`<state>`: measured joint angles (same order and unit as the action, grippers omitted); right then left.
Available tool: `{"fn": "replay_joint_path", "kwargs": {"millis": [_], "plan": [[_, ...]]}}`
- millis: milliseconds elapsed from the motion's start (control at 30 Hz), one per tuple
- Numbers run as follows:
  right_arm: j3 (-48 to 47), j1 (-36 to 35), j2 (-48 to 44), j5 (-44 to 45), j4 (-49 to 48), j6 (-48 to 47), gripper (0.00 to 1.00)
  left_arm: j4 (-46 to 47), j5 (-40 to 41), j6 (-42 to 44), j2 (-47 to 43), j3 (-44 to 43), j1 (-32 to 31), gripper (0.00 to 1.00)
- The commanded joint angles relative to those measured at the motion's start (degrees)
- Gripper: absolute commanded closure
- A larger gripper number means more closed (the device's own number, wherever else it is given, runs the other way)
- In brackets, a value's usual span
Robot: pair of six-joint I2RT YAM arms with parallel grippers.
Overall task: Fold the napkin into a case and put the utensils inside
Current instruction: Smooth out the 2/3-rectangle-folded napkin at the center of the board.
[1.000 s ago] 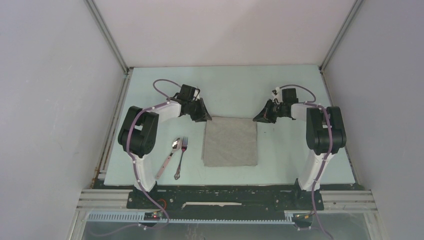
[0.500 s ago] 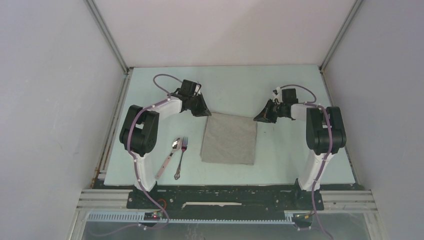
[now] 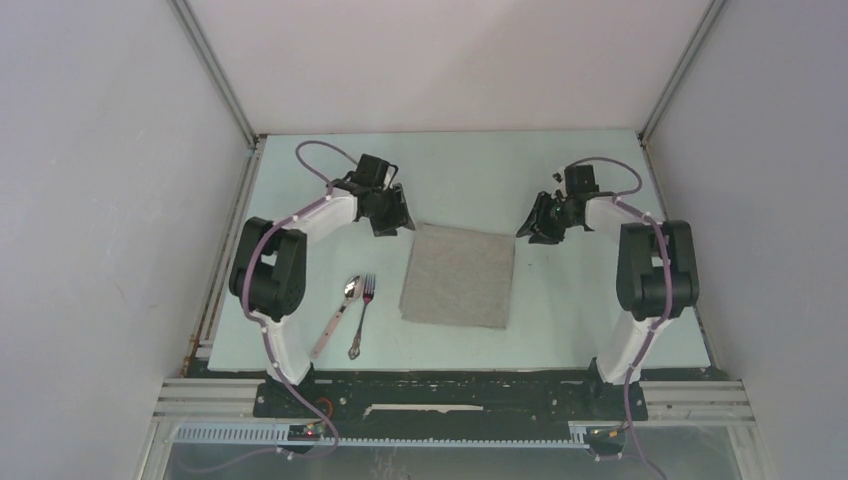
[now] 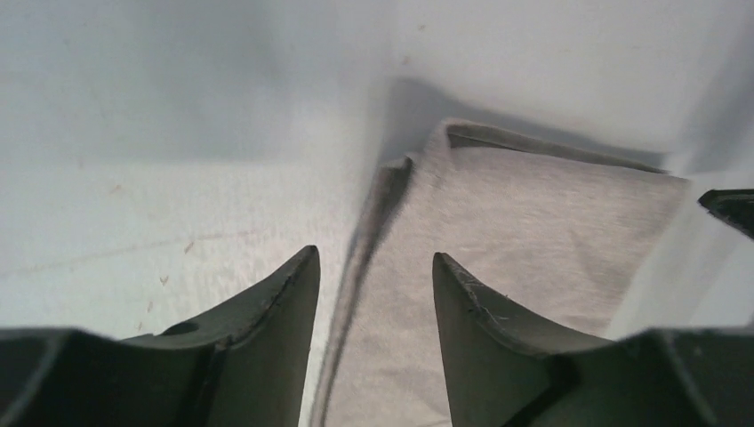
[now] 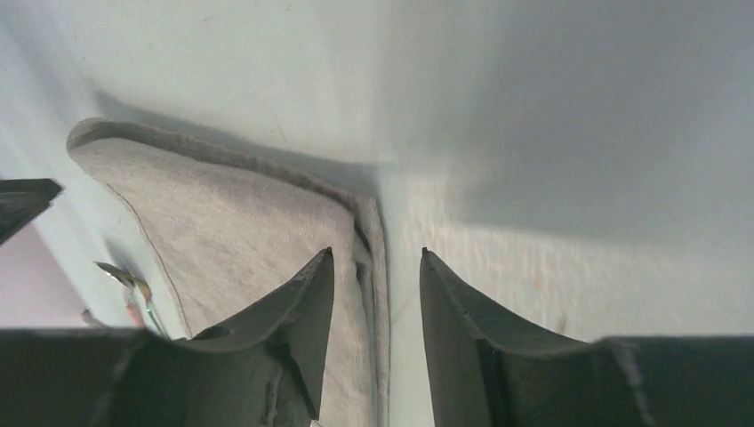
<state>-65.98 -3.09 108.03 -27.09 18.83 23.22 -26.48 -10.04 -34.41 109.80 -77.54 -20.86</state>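
The grey napkin [image 3: 458, 275] lies flat mid-table as a folded, slightly skewed square. My left gripper [image 3: 402, 226] stands open just off its far left corner. In the left wrist view the napkin [image 4: 533, 222] has its left edge under the gap of the open left gripper [image 4: 375, 258], with nothing held. My right gripper [image 3: 526, 234] is open by the far right corner. In the right wrist view the napkin's [image 5: 240, 222] doubled right edge runs below the open right gripper [image 5: 376, 253]. The pink-handled spoon [image 3: 338, 312] and metal fork [image 3: 361, 312] lie left of the napkin.
The enclosure's walls and metal frame rails [image 3: 225, 250] border the pale green table [image 3: 470, 175] on three sides. The arm bases sit on the black bar [image 3: 450, 395] at the near edge.
Both grippers have opened and let go of the napkin's far corners, then drawn back a little from it. The napkin has shifted slightly and now lies skewed and flat.
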Motion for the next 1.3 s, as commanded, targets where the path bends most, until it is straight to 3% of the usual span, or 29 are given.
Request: {"fn": "replay_joint_path", "kwargs": {"millis": [0, 100, 200, 300, 433, 567, 767, 900, 1067, 1267], "plan": [[-2.3, -1.4, -11.3, 8.7, 9.3, -4.6, 0.5, 1.7, -1.9, -0.1, -9.9, 1.5, -0.2, 0.5], [0.8, -1.8, -12.6, -5.0, 2.2, 0.0, 0.47, 9.4, -10.3, -4.8, -7.9, 3.9, -1.1, 0.62], [3.0, -2.0, -8.0, -19.5, -8.5, 7.0, 0.47, 14.5, -14.8, -8.4, -2.3, 3.4, -1.2, 0.73], [4.4, -1.6, -2.8, -24.5, -16.1, 10.8, 0.47, 16.8, -15.7, -10.0, 3.1, 2.0, -0.3, 0.77], [4.6, -0.5, 3.0, -24.0, -17.6, 11.3, 0.47, 16.0, -14.5, -10.2, 10.0, -1.4, 1.5, 0.79], [4.9, 0.6, 2.5, -14.5, -9.8, 7.0, 0.47, 15.5, -12.8, -10.9, 12.1, -1.3, 3.0, 0.79], [2.6, -0.5, -6.7, -4.5, 0.2, 1.6, 0.46, 13.7, -13.2, -9.4, 5.8, -0.7, 2.7, 0.69], [1.9, -3.6, -13.3, -6.3, 4.6, 0.6, 0.45, 14.0, -16.3, -10.3, -1.6, 2.5, 0.9, 0.61], [14.2, -8.0, -18.6, -18.9, -7.9, 8.8, 0.45, 17.5, -17.3, -10.8, -8.5, 12.7, -2.4, 0.57], [29.7, -8.3, -18.1, -18.9, -18.2, 11.6, 0.45, 20.8, -15.3, -9.6, -7.6, 24.5, -2.9, 0.54]]}}
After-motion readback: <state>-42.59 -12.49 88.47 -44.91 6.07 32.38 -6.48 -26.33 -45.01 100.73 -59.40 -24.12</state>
